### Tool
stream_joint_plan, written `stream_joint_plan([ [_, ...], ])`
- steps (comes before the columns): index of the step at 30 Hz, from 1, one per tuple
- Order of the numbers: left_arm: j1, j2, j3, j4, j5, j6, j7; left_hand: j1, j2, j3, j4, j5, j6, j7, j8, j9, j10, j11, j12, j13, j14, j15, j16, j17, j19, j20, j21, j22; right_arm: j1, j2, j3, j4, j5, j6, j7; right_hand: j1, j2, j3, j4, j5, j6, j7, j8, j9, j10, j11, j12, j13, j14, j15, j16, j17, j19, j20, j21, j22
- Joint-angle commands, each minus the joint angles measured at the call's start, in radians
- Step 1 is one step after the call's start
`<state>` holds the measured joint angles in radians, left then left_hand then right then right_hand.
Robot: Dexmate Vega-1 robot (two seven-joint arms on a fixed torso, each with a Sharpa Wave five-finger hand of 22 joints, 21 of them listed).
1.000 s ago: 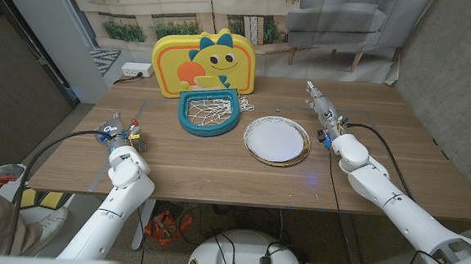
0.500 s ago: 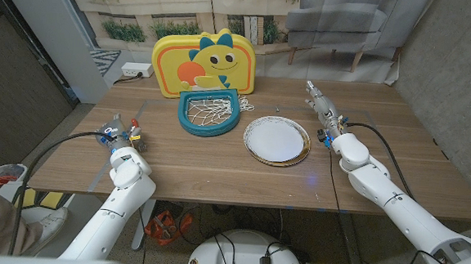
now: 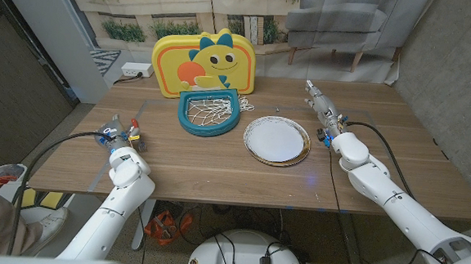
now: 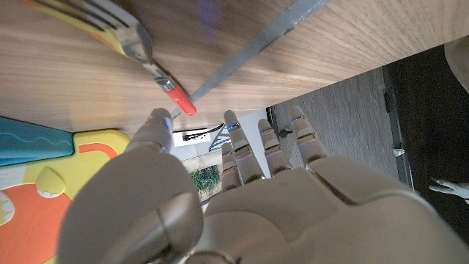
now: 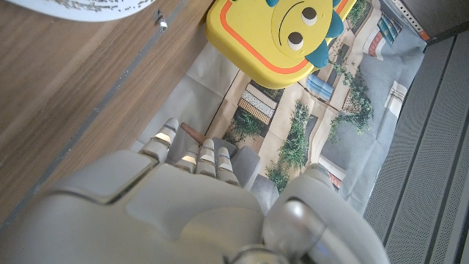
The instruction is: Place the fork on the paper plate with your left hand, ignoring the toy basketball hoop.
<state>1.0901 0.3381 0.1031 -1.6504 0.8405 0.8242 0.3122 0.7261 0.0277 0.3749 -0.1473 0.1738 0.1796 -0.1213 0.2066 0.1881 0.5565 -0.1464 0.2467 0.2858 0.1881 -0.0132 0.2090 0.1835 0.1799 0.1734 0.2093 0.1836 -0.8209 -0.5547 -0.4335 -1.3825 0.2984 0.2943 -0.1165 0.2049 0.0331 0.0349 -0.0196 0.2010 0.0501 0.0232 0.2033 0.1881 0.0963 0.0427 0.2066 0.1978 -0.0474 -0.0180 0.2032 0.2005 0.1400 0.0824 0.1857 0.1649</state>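
Status: task not started, judging by layout. Fork not on plate, nothing lifted; reach, grasp, carry and set-down all left.

- Tabletop [image 3: 217, 168]: wood, carries all items below.
- Toy basketball hoop [image 3: 209, 114]: yellow dino backboard, teal rim w/ white net, far centre. Net holds nothing visible. To be ignored.
- Paper plate [image 3: 277, 139]: white, gold-edged, just right of the hoop rim. Bare, no fork in it.
- Right hand [image 3: 322, 109]: beside plate's right edge, fingers straight and together pointing away from robot, holding nothing; open, idle.
- Left hand [image 3: 119, 133]: near left tabletop edge, well apart from plate. Wrist view shows fingers extended, spread, gripping nothing; open.
- Fork [image 4: 150, 64]: metal tines, red/orange handle, lying on tabletop beside left thumb; contact w/ it cannot be told. In head view, only small coloured bits by the hand.
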Motion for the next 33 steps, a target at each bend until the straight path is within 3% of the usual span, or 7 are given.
stream_joint_plan([
  [1,-0.008,0.003,0.009,0.021,-0.003,0.003,0.007,0.001,0.006,-0.002,0.002,0.006,0.003,0.005,-0.002,0.005,0.003,0.004,0.000,0.003,0.008,0.007,-0.001,0.002,0.011,0.001,-0.001,0.002,-0.010,0.001,0.003,-0.004,0.005,-0.006,-0.006,0.002,0.004,0.001,-0.006,-0.001,0.008,-0.001,-0.003,0.005,0.003,0.000,-0.002,0.003,0.005,-0.003,0.001,0.002,0.009,0.002,0.003,0.005],
  [33,-0.027,0.003,0.019,0.046,-0.017,0.000,0.017,-0.003,0.028,-0.012,0.011,0.006,-0.001,0.016,-0.004,0.007,-0.002,0.011,-0.005,0.010,0.006,0.015,-0.001,0.003,0.009,0.010,-0.001,0.003,-0.005,0.006,-0.002,0.000,0.002,-0.008,0.002,0.001,0.006,0.001,-0.008,-0.001,0.008,-0.001,-0.003,0.005,0.003,0.000,-0.002,0.003,0.004,-0.003,0.001,0.003,0.009,0.002,0.003,0.005],
])
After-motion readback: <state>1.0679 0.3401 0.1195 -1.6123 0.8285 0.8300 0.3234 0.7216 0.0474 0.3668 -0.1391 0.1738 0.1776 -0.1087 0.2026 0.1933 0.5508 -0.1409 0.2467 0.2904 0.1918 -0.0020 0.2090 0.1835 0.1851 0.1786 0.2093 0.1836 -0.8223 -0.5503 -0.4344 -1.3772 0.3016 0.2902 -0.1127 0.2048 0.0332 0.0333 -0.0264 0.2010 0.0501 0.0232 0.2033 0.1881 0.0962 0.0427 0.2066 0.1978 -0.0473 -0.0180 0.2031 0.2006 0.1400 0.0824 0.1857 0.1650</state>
